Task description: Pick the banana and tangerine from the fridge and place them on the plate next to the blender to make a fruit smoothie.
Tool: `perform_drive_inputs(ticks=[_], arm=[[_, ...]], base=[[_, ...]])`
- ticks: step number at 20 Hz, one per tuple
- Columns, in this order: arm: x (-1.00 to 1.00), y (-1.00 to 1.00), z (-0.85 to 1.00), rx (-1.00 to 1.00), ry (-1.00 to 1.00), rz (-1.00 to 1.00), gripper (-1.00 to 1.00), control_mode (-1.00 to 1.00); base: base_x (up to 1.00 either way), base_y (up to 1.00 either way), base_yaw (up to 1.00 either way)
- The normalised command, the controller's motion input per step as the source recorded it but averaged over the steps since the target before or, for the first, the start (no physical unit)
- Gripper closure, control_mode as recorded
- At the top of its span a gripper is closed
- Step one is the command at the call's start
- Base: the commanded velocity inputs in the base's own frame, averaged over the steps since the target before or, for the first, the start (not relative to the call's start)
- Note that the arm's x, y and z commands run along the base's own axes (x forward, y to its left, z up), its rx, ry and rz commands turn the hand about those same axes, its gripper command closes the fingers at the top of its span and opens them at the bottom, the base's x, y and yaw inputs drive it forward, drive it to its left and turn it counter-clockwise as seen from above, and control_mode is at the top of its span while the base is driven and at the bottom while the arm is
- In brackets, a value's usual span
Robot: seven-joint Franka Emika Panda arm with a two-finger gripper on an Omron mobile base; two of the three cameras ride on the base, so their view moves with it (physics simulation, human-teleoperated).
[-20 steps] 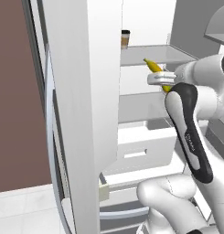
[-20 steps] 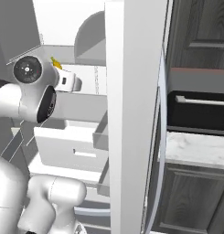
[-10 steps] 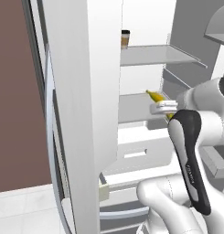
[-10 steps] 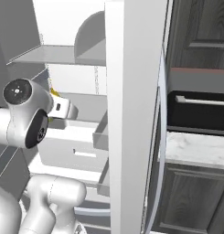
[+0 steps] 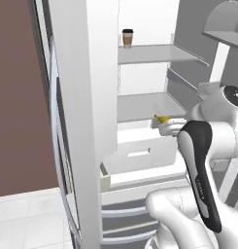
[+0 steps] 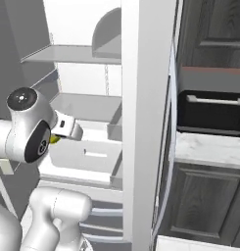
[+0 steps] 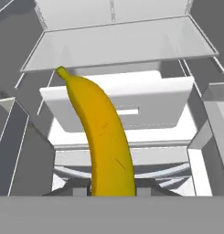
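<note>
Open white-and-grey fridge (image 5: pixel 91 73) ahead, pale shelves and pull-out drawer (image 7: pixel 118 107); two-finger gripper (image 7: pixel 111 189) clamped on curved yellow banana (image 7: pixel 104 137), fruit held just before that drawer; tan coffee cup (image 5: pixel 127 38) on upper shelf

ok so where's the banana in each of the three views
Left base view: banana right of centre, at the fridge's middle shelf edge.
Right base view: a yellow sliver at left, beside the arm's round joint.
Hand view: upright at centre, shut in the fingers.
Shared landmark: the white drawer.
</note>
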Motion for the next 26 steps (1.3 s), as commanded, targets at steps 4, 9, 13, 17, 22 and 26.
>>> perform_drive_inputs(ticks=[4,9,13,17,22,26], arm=[[0.0,0.0,0.0,0.0,0.0,0.0,1.0,1.0],[0.0,0.0,0.0,0.0,0.0,0.0,1.0,1.0],[0.0,0.0,0.0,0.0,0.0,0.0,1.0,1.0],[0.0,0.0,0.0,0.0,0.0,0.0,1.0,1.0],[0.0,0.0,0.0,0.0,0.0,0.0,1.0,1.0],[0.0,0.0,0.0,0.0,0.0,0.0,1.0,1.0]], base=[[-1.0,0.0,0.0],[-1.0,0.01,-0.14],[-0.77,0.0,-0.56],[-0.49,0.0,-0.84],[-0.13,0.0,-0.95],[0.06,0.0,-0.95]])
